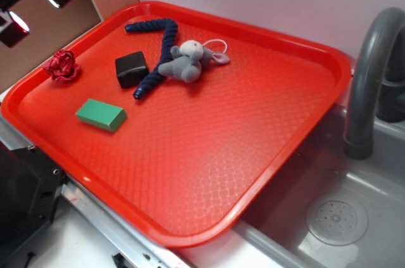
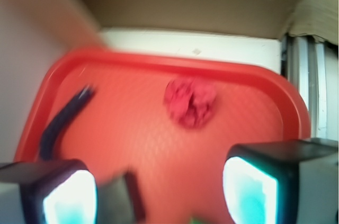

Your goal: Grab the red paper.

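A: Where is the red paper (image 1: 62, 66)?

B: Crumpled at the far-left edge of the red tray (image 1: 266, 160), near its rim. The black cube (image 1: 131, 68) sits just to its right, the green block (image 1: 101, 114) nearer.

A: And the gripper (image 2: 159, 189)?

B: Jaws spread wide, nothing between them. In the wrist view the paper (image 2: 190, 102) lies beyond the fingers (image 2: 71, 195), apart from them.

A: Anything else?

B: A blue rope (image 1: 155, 52) with a grey plush mouse (image 1: 188, 60) touching it, and a grey faucet (image 1: 370, 78) over the sink (image 1: 335, 217) on the right.

A: Any writing?

B: None readable.
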You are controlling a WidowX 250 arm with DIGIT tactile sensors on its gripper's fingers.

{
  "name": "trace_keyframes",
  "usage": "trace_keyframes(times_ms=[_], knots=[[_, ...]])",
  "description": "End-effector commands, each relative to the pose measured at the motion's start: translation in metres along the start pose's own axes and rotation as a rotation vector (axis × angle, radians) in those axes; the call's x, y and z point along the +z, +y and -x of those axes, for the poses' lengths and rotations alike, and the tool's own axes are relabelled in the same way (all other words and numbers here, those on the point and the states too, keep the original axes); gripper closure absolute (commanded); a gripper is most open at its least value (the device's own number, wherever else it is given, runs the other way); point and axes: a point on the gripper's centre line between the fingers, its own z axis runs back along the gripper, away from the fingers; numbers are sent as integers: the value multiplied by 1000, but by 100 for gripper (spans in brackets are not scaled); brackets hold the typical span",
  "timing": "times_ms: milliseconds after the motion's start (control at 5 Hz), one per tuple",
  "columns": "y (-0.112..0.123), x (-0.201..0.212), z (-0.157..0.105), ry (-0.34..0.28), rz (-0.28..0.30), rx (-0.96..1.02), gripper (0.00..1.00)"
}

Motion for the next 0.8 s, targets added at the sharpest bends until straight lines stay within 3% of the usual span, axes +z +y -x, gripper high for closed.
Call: trace_keyframes(times_ms=[0, 200, 400, 600], knots=[[21, -38, -37, -105, -81, 145, 0], [27, -44, -46, -144, -123, 130, 0], [28, -54, -50, -109, -144, 143, 0], [22, -57, -37, -150, -217, 82, 0]])
